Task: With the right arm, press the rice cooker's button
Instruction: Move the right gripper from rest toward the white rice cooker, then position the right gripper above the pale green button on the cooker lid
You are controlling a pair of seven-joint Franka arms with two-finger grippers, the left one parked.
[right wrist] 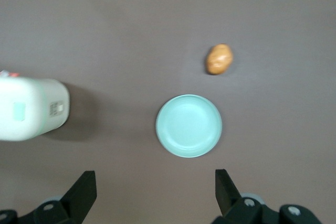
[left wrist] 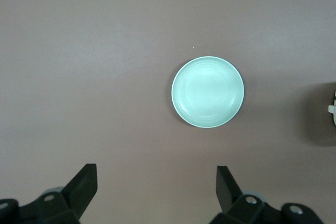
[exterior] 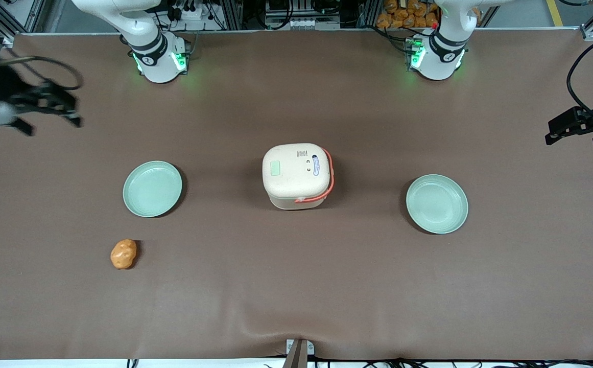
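Gripper hovers high at the working arm's end of the table, fingers spread wide, holding nothing. Rice cooker sits closed mid-table, lid up. Only the front view shows its coral handle whole.

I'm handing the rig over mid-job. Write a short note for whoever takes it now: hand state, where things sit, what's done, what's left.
Hand: open, holding nothing, raised over the working arm's end of the table, well off to the side of the rice cooker.
Rice cooker: mid-table, lid shut, coral handle folded down, between two green plates, one toward the working arm's end, one toward the parked arm's end.
A potato-like item lies nearer the front camera than the working-arm plate.
Done: nothing yet; the button is unpressed.
Left: bring the hand over the cooker's lid and press the button.
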